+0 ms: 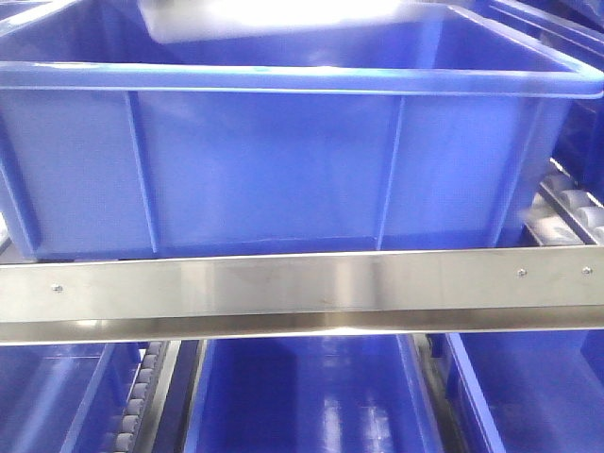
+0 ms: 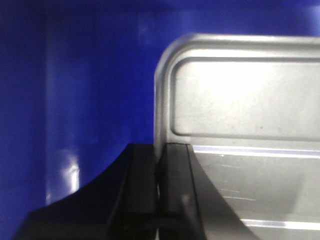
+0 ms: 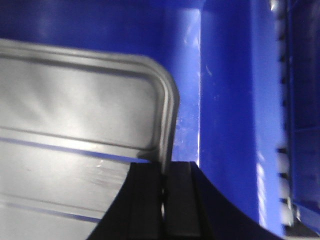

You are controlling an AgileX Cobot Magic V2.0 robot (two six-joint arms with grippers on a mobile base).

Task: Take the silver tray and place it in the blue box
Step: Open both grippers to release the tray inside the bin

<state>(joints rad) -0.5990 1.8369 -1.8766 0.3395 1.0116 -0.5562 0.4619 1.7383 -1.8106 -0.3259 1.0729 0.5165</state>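
As jaws clamp, silver tray (image 2: 240, 95) rim between

Front cam close up, facing blue box (image 1: 283, 170) side wall head-on, steel rail (image 1: 302, 288) across below, L wrist cam looking past left hand (image 2: 159, 150) at silver tray (image 2: 240, 100) corner, v. near, R wrist cam mirrored past right hand (image 3: 163, 167), both wrist views share tray + box inside.

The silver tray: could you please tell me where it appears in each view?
Exterior front: silver tray, probably the bright blur at top centre.
Left wrist: right side, rim in left gripper jaws.
Right wrist: left side, rim in right gripper jaws.
Shared landmark: blue box wall.
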